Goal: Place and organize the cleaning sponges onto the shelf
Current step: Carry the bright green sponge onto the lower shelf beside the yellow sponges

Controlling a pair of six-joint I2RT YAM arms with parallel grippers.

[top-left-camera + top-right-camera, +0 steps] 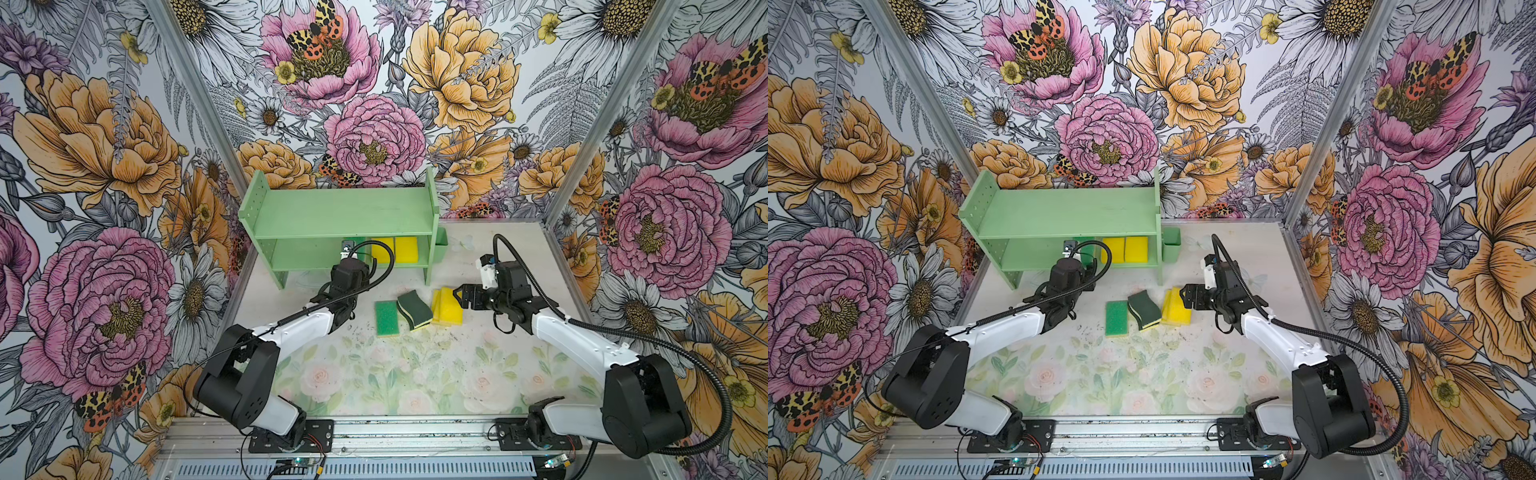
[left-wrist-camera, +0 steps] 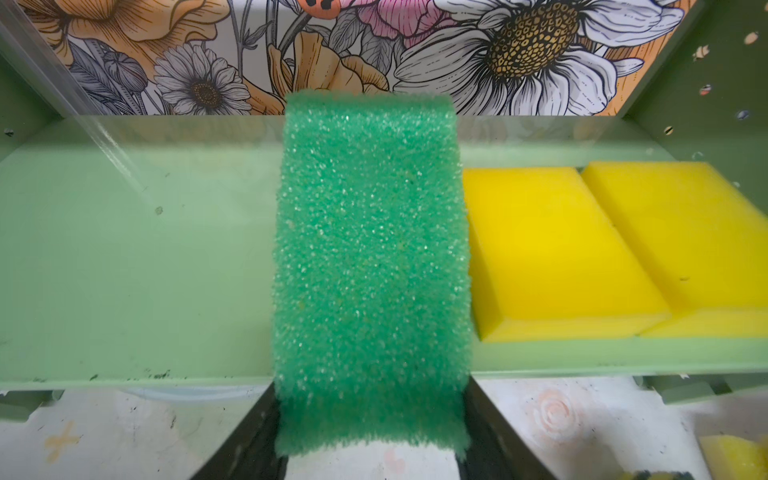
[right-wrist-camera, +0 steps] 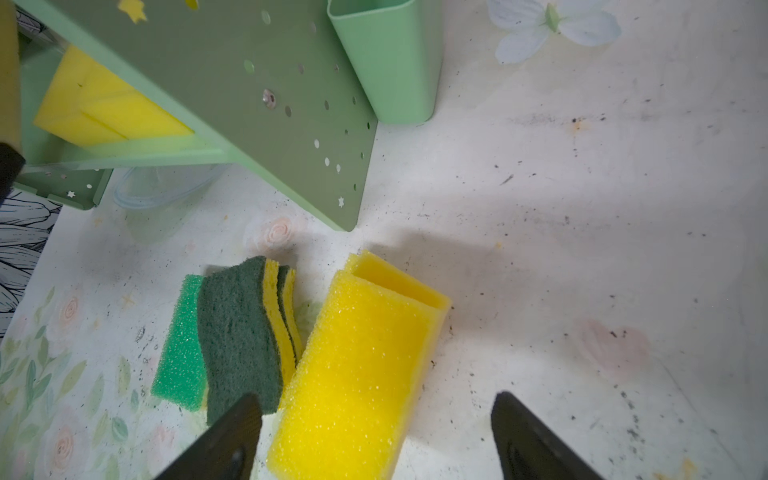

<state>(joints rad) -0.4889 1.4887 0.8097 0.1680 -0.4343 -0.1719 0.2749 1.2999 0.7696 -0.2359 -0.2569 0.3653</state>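
Floral wallpaper (image 1: 374,124) wraps the cell, and the tabletop (image 1: 374,374) carries a faded rose print speckled with dark crumbs. At its far edge stands the shelf (image 1: 345,212), its top tier bare, with a small cup (image 1: 441,243) hung on its right end.

Two yellow sponges (image 2: 552,249) lie flat and touching at the right end of the lower tier, which reads as a row being built inward from that end. The left gripper (image 2: 370,384) is clamped on the near end of a green sponge (image 2: 370,249). It holds the sponge scrubbing face up and lengthwise over the lower tier, just beside the nearer yellow one, probably lined up to go down as third in the row. Whether its underside touches the board I cannot tell. The left arm (image 1: 299,324) is stretched forward and low with the wrist roughly level, so the fingers can slip in under the top tier.

The right gripper (image 1: 458,297) stands wide open and empty, poised just above a pile of yellow sponges (image 3: 361,365) on the table in front of the shelf, likely staged for the next pick. The right arm (image 1: 573,336) reaches inward toward the middle with its wrist tipped down. Beside the pile, dark-topped wavy sponges (image 3: 237,332) lie next to a second green sponge (image 1: 386,318), none of them yet shelved.
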